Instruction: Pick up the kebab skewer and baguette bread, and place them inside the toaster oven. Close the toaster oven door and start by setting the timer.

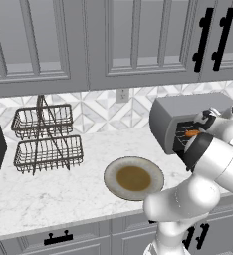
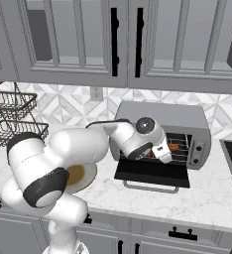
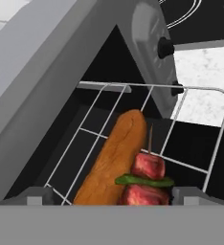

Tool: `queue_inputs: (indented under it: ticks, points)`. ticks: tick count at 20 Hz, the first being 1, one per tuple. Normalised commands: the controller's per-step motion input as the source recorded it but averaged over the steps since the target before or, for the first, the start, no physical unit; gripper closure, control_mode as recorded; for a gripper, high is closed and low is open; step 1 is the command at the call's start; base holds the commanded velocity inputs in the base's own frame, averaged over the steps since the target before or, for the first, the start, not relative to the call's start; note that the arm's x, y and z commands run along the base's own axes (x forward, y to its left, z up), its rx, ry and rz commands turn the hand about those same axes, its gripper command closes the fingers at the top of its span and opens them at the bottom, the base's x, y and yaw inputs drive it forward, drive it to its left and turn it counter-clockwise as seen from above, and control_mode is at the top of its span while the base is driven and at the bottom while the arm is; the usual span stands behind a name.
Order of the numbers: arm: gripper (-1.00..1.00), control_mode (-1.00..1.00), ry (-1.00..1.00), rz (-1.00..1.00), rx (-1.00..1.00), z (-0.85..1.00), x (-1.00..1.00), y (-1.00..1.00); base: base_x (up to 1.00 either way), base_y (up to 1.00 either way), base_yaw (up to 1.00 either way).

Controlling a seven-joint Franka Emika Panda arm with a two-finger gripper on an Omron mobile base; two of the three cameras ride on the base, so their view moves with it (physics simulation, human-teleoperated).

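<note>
A: Where do we stand?
B: Loaf [image 3: 113,160] and skewer [image 3: 146,176] lie side by side on the oven [image 2: 163,119] rack, skewer at the loaf's 3 o'clock, touching.
A: Jaws?
B: Our gripper [image 3: 115,195] is spread wide, holding nothing, so both rest free. Door [image 2: 152,173] hangs down flat; we judge closing comes next.

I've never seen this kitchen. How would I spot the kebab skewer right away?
Find the boxy grey toaster oven on the counter, its door folded down in front. On the wire rack inside lie two foods side by side. The kebab skewer is the thin stick strung with red chunks and a green piece, beside the long, plain orange-brown baguette.
</note>
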Motion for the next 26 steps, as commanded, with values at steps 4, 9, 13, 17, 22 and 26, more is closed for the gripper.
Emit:
queue_inputs:
  ticks: [4, 9, 13, 17, 22, 26]
  points:
    - [-1.0, -1.0, 0.0, 0.0, 0.0, 0.0, -0.06, -0.14, 0.0, 0.0, 0.0]
    - [-1.0, -1.0, 0.0, 0.0, 0.0, 0.0, -0.03, -0.15, 0.0, 0.0, 0.0]
    - [-1.0, -1.0, -0.06, 0.03, -0.02, 0.09, -0.49, -0.11, 0.0, 0.0, 0.0]
    - [-1.0, -1.0, -0.13, 0.19, -0.15, -0.01, -0.99, 0.06, 0.0, 0.0, 0.0]
    - [-1.0, -1.0, -0.16, 0.32, -0.25, 0.0, -0.48, 0.53, 0.0, 0.0, 0.0]
    - [-1.0, -1.0, -0.13, 0.41, -0.17, -0.01, -0.11, 0.12, 0.0, 0.0, 0.0]
